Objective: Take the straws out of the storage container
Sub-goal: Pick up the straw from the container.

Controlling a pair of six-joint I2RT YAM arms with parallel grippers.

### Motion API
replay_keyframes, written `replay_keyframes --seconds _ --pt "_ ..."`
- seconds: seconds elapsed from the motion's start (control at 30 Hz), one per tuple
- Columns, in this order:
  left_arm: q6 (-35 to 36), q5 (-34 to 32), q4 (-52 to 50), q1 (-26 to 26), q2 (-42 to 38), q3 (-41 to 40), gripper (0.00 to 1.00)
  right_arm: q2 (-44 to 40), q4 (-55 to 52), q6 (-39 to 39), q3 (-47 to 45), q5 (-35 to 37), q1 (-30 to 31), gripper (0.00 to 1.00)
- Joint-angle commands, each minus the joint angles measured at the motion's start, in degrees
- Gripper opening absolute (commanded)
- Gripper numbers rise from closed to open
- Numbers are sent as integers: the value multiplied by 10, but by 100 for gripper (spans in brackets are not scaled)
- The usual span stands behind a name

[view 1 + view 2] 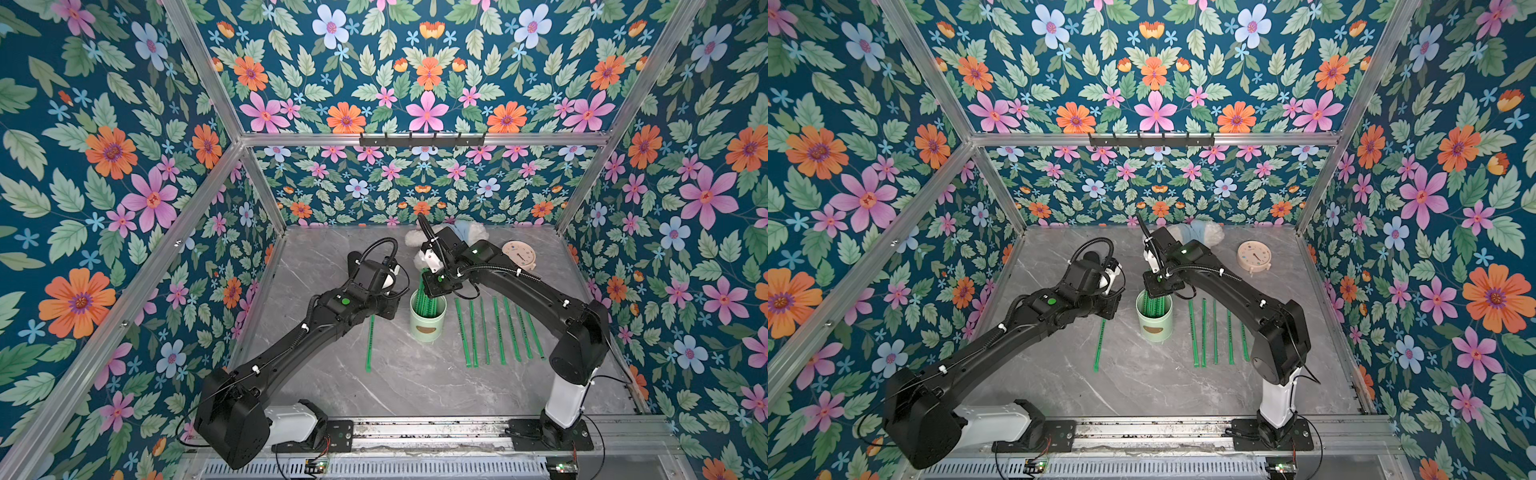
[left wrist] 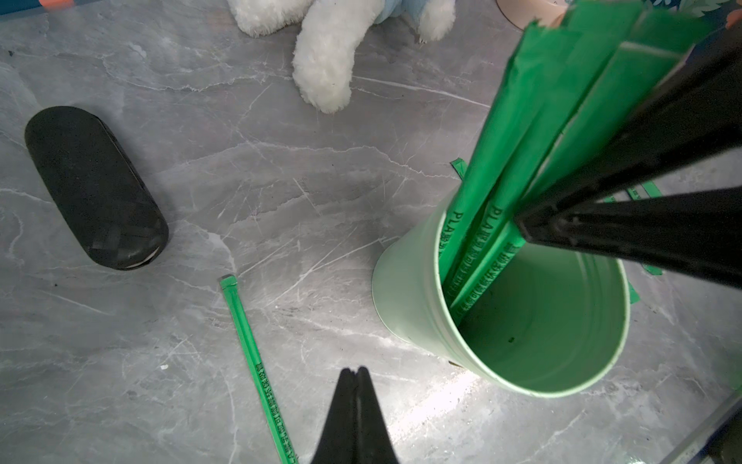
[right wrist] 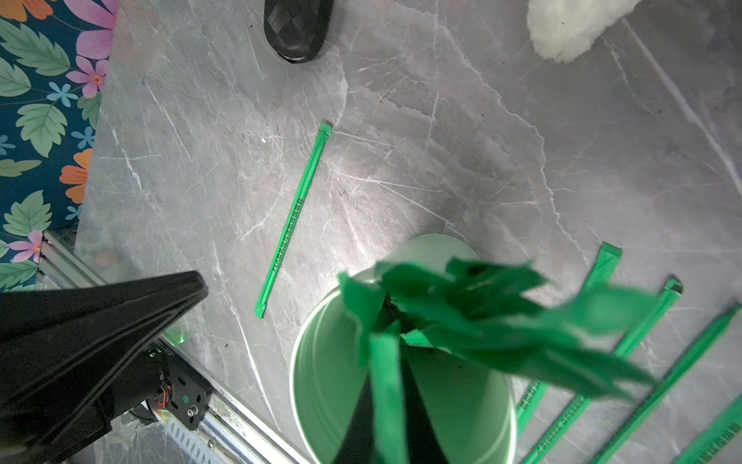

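Note:
The storage container (image 1: 428,322), a mint-green cup (image 2: 413,289), stands upright mid-table with several green straws (image 1: 427,297) leaning in it. They show close up in the left wrist view (image 2: 522,140). My right gripper (image 3: 390,319) points down above the cup's mouth and is shut on a straw (image 3: 385,381); its fingertips (image 2: 526,225) meet beside the bundle. My left gripper (image 2: 355,370) hovers just left of the cup, shut and empty. One straw (image 1: 370,343) lies on the table left of the cup. Several more lie in a row (image 1: 498,328) to its right.
A black oval case (image 2: 94,187) lies on the marble behind the left arm. A white plush toy (image 1: 417,245) and a round beige clock (image 1: 519,253) sit at the back. The metal rail (image 1: 415,432) runs along the front edge.

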Motion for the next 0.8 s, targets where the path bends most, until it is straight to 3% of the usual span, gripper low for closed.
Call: replay_keyframes --seconds 0.0,0.77 --pt "2 0 -6 0 1 5 0 -11 -15 -7 -1 6 0 9" --pt "2 0 -7 0 5 5 0 -31 -23 -17 -30 20 1 9"
